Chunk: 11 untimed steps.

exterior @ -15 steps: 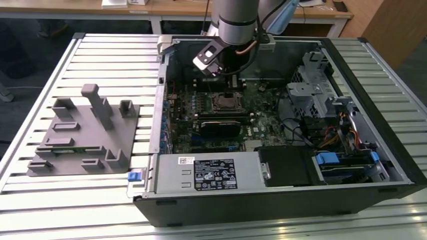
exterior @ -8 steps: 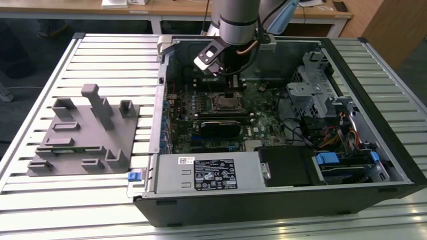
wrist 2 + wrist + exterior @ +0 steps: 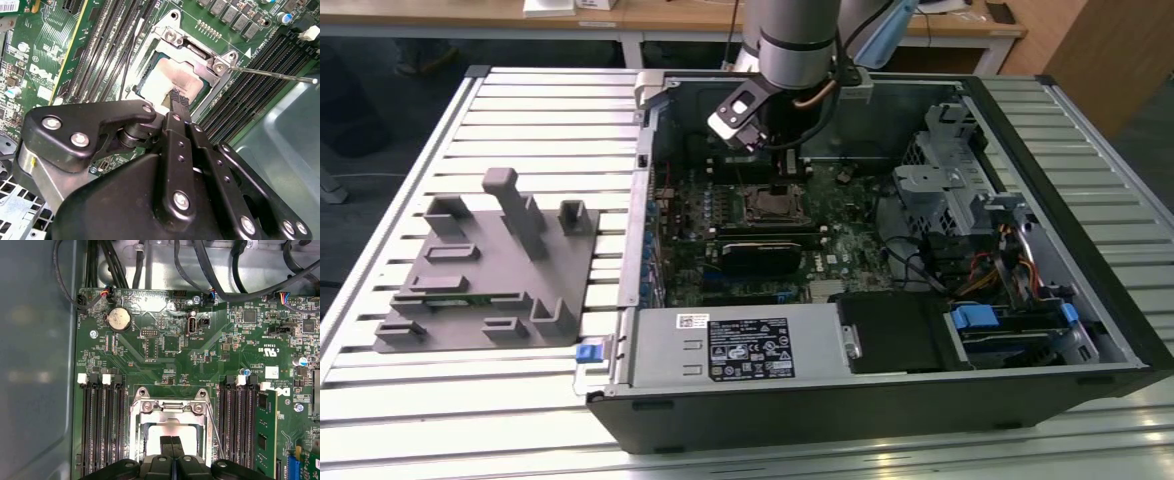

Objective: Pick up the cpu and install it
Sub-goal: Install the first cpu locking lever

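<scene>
The cpu (image 3: 162, 82), a small square chip with a silvery-white top, lies flat inside the motherboard socket (image 3: 195, 55), whose metal frame stands open around it. In the first wrist view the cpu (image 3: 155, 435) shows pale within the socket frame (image 3: 167, 407). My gripper (image 3: 178, 97) is shut, its two black fingers pressed together with the tips right over the chip's top, at or just above its surface. The first wrist view shows the gripper (image 3: 171, 441) over the chip's middle. In the exterior view the gripper (image 3: 781, 185) reaches down into the open computer case above the socket (image 3: 774, 207).
A thin socket lever (image 3: 275, 74) sticks out beside the frame. Memory slots (image 3: 102, 425) flank the socket. Black cables (image 3: 225, 270) run along the case wall. The case also holds a power supply (image 3: 734, 345) and a drive cage (image 3: 947, 190). A grey fixture (image 3: 487, 270) with upright blocks stands at the exterior view's left.
</scene>
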Each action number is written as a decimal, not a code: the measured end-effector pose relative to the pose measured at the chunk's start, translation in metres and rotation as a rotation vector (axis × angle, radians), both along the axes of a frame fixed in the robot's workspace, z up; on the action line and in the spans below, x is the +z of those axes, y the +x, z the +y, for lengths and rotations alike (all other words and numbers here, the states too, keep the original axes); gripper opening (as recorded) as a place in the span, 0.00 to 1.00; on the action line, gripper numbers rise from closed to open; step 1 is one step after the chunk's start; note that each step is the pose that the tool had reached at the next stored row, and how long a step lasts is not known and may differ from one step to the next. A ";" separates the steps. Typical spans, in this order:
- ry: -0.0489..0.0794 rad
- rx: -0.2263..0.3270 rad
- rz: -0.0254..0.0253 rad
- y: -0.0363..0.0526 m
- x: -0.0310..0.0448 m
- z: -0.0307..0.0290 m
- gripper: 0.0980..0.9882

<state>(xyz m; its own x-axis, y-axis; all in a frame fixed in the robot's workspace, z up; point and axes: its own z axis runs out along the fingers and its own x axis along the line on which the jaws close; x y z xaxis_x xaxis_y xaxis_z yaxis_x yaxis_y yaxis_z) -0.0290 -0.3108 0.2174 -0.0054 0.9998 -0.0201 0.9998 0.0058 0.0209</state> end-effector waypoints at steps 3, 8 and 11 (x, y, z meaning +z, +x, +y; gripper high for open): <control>0.000 0.000 -0.0001 0.0000 0.0004 0.0000 0.01; 0.000 0.000 -0.0002 0.0000 0.0015 0.0000 0.01; 0.000 0.000 -0.0003 0.0000 0.0020 0.0000 0.01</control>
<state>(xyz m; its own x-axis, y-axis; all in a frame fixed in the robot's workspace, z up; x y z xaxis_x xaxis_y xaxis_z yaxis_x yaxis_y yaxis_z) -0.0291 -0.3108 0.2194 -0.0053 0.9998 -0.0202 0.9998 0.0057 0.0211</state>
